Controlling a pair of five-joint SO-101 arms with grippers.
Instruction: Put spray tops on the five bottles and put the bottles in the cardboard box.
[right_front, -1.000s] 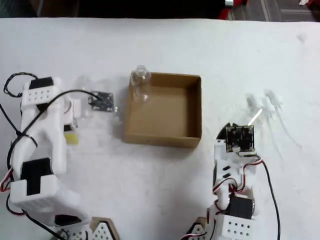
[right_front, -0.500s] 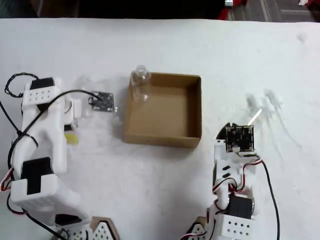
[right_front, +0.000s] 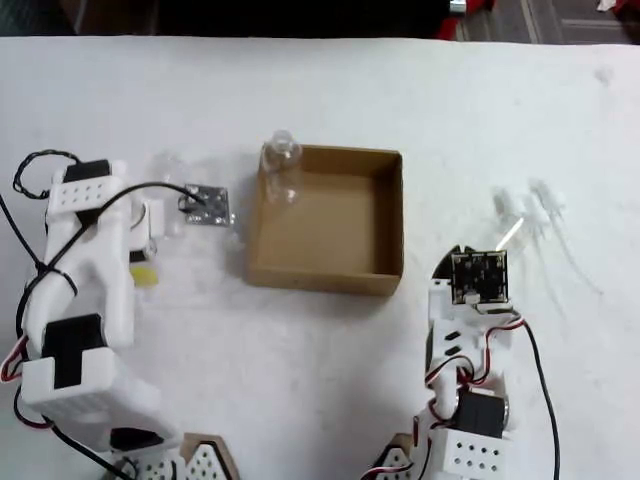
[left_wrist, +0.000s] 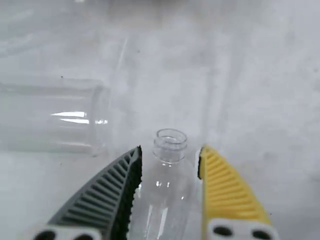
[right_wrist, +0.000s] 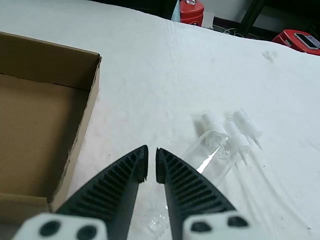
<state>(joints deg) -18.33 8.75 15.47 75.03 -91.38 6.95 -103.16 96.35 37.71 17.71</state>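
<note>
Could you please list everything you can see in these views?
cardboard box: one, brown, open, middle of the table
bottles: at least four, clear; one at the box's far-left corner, two left of the box, one lying right of the box
spray tops: about three, white, beside that right-hand bottle
table: one, white
red objects: two, beyond the table
left gripper: one, grey and yellow, at a left-hand bottle
right gripper: one, black, shut, empty, right of the box
</note>
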